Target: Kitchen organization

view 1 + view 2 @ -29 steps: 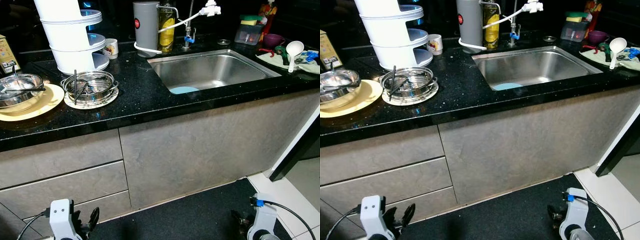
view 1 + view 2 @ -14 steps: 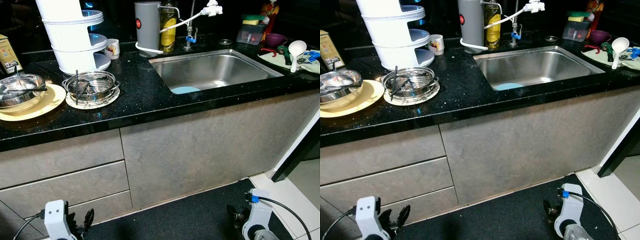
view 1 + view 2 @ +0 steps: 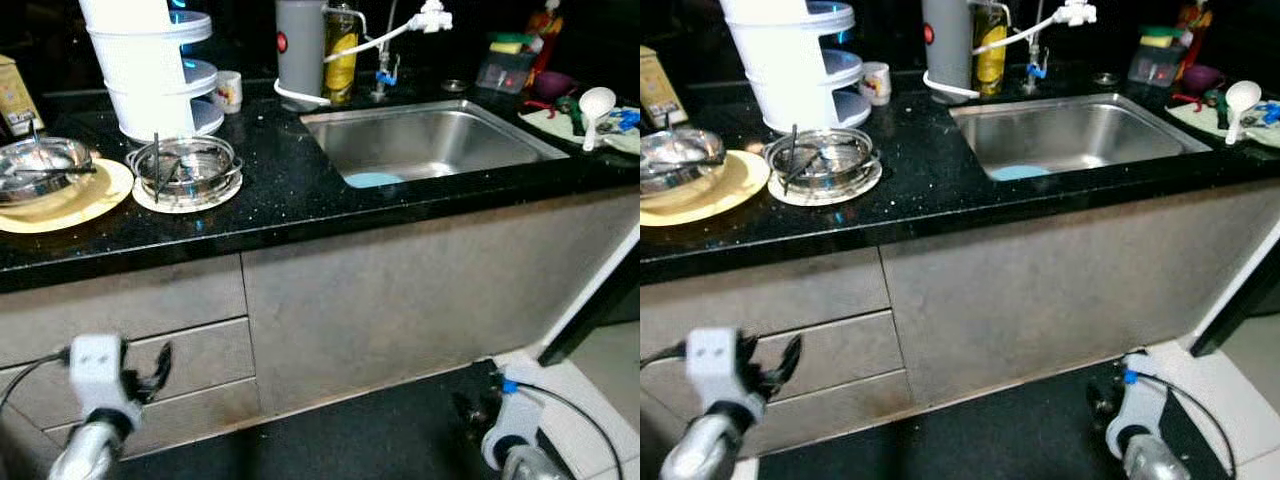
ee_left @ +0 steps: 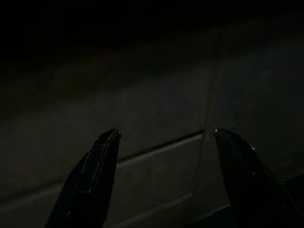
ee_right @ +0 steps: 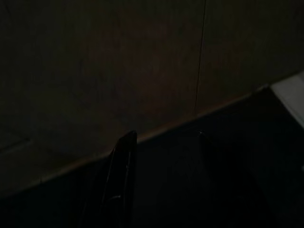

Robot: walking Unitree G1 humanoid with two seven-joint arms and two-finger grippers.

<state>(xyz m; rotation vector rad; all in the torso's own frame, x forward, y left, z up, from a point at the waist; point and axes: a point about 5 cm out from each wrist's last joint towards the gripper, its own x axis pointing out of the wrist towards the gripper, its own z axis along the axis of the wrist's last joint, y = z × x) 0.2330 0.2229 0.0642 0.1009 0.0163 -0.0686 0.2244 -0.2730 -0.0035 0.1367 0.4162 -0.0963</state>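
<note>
On the black countertop [image 3: 270,200] a steel bowl with utensils [image 3: 186,163] rests on a white plate, and another steel bowl [image 3: 40,165] rests on a yellow plate [image 3: 70,205]. The steel sink [image 3: 430,140] holds a light blue item [image 3: 372,180]. My left gripper [image 3: 150,365] is raised in front of the grey drawers [image 3: 150,300], below the counter, open and holding nothing; the left wrist view has its fingertips [image 4: 110,137] spread before a drawer seam. My right gripper [image 3: 473,408] hangs low over the dark floor mat, its fingers [image 5: 126,142] apart and holding nothing.
A white tiered stand [image 3: 150,70], a mug [image 3: 230,90], a grey canister [image 3: 300,45] and a yellow bottle [image 3: 340,50] line the back. A white ladle [image 3: 597,100] and tools lie on a cloth at the far right. White floor tiles [image 3: 590,370] begin right of the mat.
My left arm has risen from near the floor up to drawer height. The right arm stays low. The view has shifted a little.
</note>
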